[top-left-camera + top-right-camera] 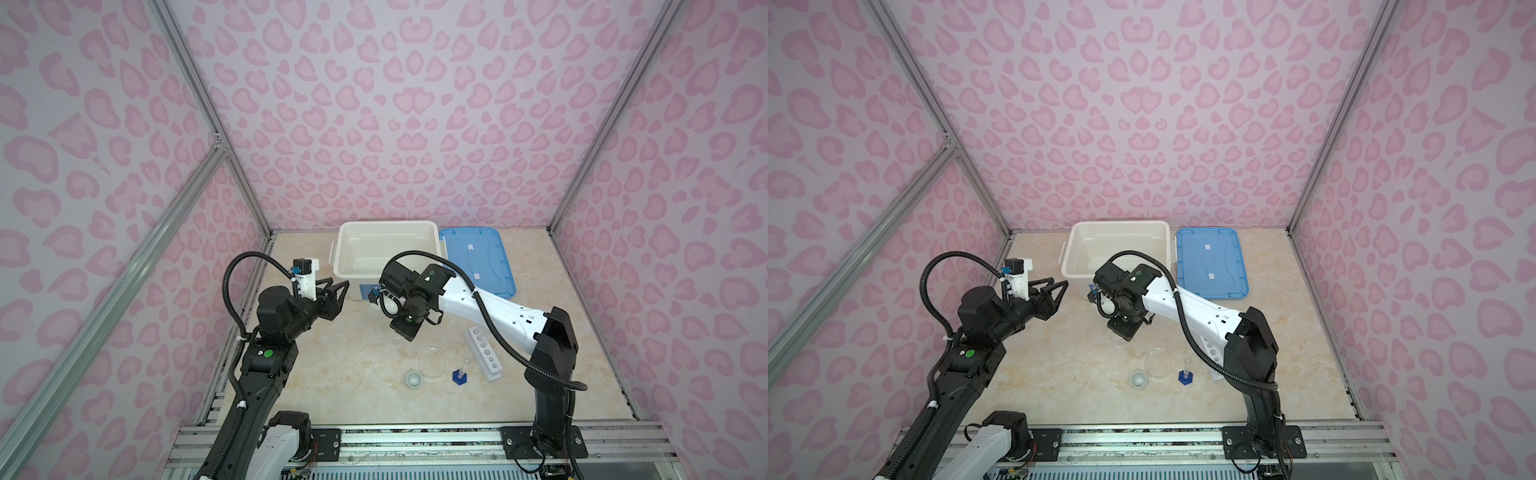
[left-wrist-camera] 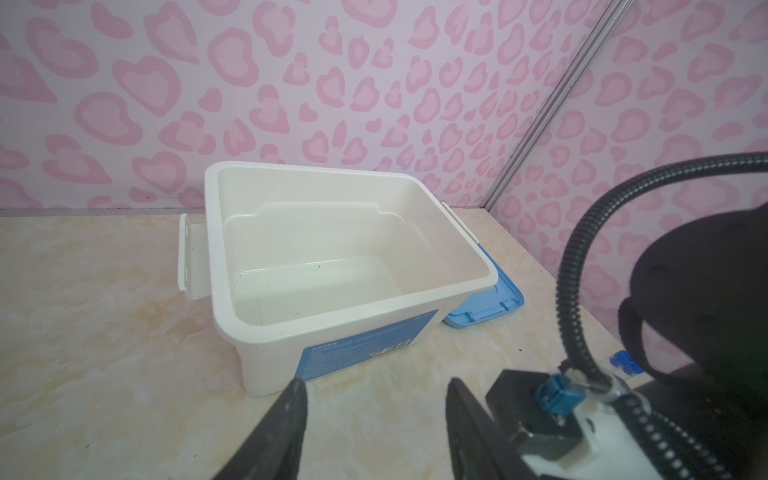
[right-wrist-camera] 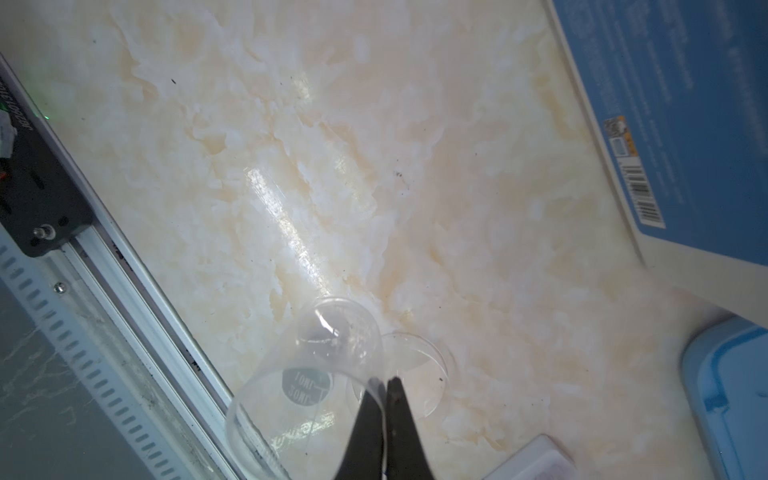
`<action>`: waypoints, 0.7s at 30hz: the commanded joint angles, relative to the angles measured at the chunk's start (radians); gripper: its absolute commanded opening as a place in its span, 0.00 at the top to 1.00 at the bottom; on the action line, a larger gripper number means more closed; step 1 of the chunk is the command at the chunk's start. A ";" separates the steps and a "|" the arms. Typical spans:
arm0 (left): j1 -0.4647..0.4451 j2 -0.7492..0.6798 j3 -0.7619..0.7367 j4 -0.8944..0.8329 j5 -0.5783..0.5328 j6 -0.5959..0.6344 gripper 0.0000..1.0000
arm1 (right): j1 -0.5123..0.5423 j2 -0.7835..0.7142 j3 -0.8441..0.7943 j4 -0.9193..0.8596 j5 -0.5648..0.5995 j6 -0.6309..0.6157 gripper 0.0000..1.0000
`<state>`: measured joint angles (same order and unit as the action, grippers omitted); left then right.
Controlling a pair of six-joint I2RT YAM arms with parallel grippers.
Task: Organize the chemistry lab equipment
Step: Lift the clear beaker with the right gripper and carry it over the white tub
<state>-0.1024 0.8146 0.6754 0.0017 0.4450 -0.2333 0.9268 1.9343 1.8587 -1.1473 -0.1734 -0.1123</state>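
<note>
Fingers of the right gripper [image 3: 384, 380] press together on the thin wall of a clear beaker [image 3: 307, 384], tilted and seemingly just off the marble-look surface [image 1: 353, 374] at centre frame. Clear round dish [image 1: 432, 362], tiny white cup [image 1: 414, 379], blue-based cylinder [image 1: 459, 376] and white six-hole rack [image 1: 484, 353] stand lower right in both top views. At centre left, left gripper [image 1: 338, 284] hovers, fingers spread and empty, beside the white bin [image 1: 388, 224]; a blue lid [image 1: 478, 257] lies alongside.

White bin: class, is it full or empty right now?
Empty. The left wrist view shows the white bin bare inside; its blue lid lies beside it.
</note>
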 commanded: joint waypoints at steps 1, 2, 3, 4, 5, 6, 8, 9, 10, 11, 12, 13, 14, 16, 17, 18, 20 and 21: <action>0.001 -0.001 0.001 0.020 0.006 0.009 0.44 | -0.031 0.004 0.093 -0.084 0.016 -0.031 0.94; 0.000 0.000 0.002 0.014 0.011 0.012 0.44 | -0.042 0.011 0.133 -0.095 0.015 -0.036 0.94; 0.001 0.003 0.004 0.012 0.015 0.015 0.44 | -0.053 0.021 0.169 -0.105 0.016 -0.040 0.94; 0.000 0.002 0.004 0.010 0.015 0.015 0.45 | -0.063 0.036 0.211 -0.119 0.014 -0.049 0.94; 0.000 0.001 0.002 0.009 0.017 0.015 0.44 | -0.072 0.053 0.257 -0.134 0.020 -0.052 0.94; 0.000 -0.001 0.002 0.006 0.017 0.017 0.44 | -0.079 0.072 0.300 -0.149 0.028 -0.056 0.94; 0.000 -0.006 0.000 0.001 0.018 0.019 0.45 | -0.097 0.114 0.390 -0.175 0.055 -0.067 0.94; 0.000 -0.009 -0.002 0.000 0.018 0.021 0.45 | -0.107 0.125 0.415 -0.168 0.069 -0.063 0.94; -0.002 -0.011 -0.001 -0.002 0.018 0.027 0.45 | -0.124 0.138 0.441 -0.160 0.078 -0.063 0.94; -0.002 -0.010 0.001 -0.006 0.018 0.033 0.45 | -0.140 0.152 0.473 -0.153 0.088 -0.060 0.94; -0.003 -0.009 0.002 -0.011 0.018 0.041 0.45 | -0.156 0.172 0.508 -0.146 0.100 -0.056 0.94; -0.003 -0.008 0.004 -0.017 0.017 0.046 0.45 | -0.172 0.190 0.541 -0.143 0.100 -0.052 0.94; -0.006 -0.009 0.006 -0.024 0.017 0.052 0.46 | -0.188 0.212 0.577 -0.142 0.094 -0.053 0.94; -0.012 -0.011 0.006 -0.030 0.017 0.060 0.46 | -0.216 0.261 0.651 -0.134 0.109 -0.058 0.94; -0.015 -0.010 0.006 -0.034 0.017 0.065 0.46 | -0.235 0.295 0.696 -0.131 0.109 -0.057 0.94; -0.018 -0.009 0.007 -0.037 0.017 0.067 0.46 | -0.253 0.328 0.746 -0.128 0.113 -0.049 0.94; -0.023 -0.006 0.009 -0.042 0.016 0.073 0.46 | -0.282 0.391 0.826 -0.118 0.108 -0.033 0.94; -0.025 -0.006 0.009 -0.045 0.015 0.074 0.46 | -0.295 0.413 0.839 -0.092 0.113 -0.024 0.93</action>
<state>-0.1234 0.8085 0.6754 -0.0368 0.4492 -0.1802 0.6617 2.2879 2.6453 -1.2697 -0.0765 -0.1593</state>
